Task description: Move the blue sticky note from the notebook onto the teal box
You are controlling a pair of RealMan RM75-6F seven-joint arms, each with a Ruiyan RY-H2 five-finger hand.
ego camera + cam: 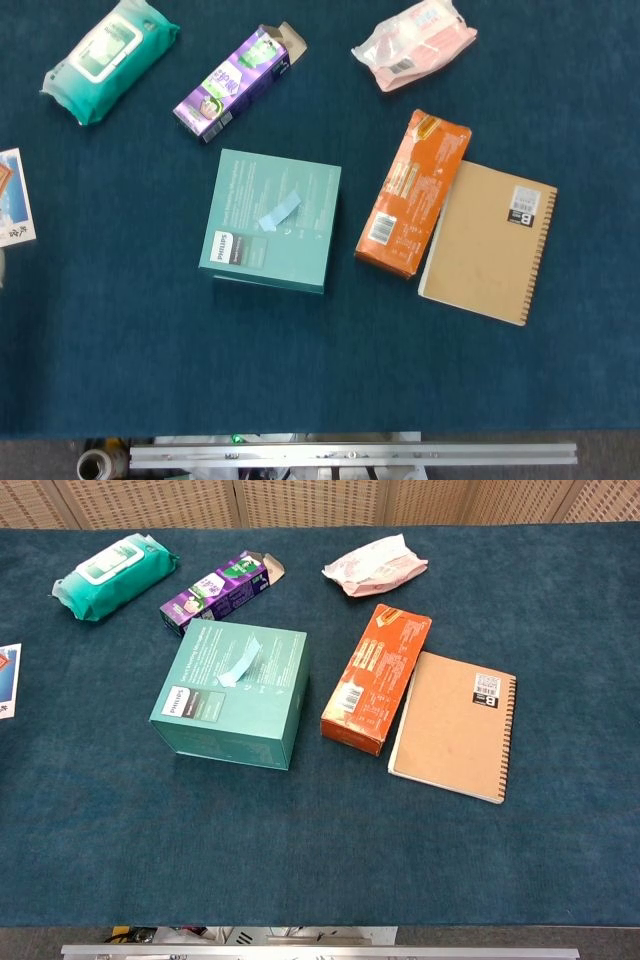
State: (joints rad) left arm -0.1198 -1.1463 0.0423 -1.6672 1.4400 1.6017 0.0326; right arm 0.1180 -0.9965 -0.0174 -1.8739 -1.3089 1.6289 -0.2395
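The blue sticky note (279,212) (241,663) lies on top of the teal box (255,250) (220,705), near the middle of its lid, with one end curling up. The brown spiral notebook (488,255) (453,724) lies to the right with a label on its cover. Neither hand shows in the head view or the chest view.
An orange packet (412,193) (375,678) lies between box and notebook. At the back are a green wipes pack (108,57) (113,576), a purple carton (238,82) (215,593) and a pink pouch (414,42) (374,566). A card (12,197) (5,678) lies at the left edge.
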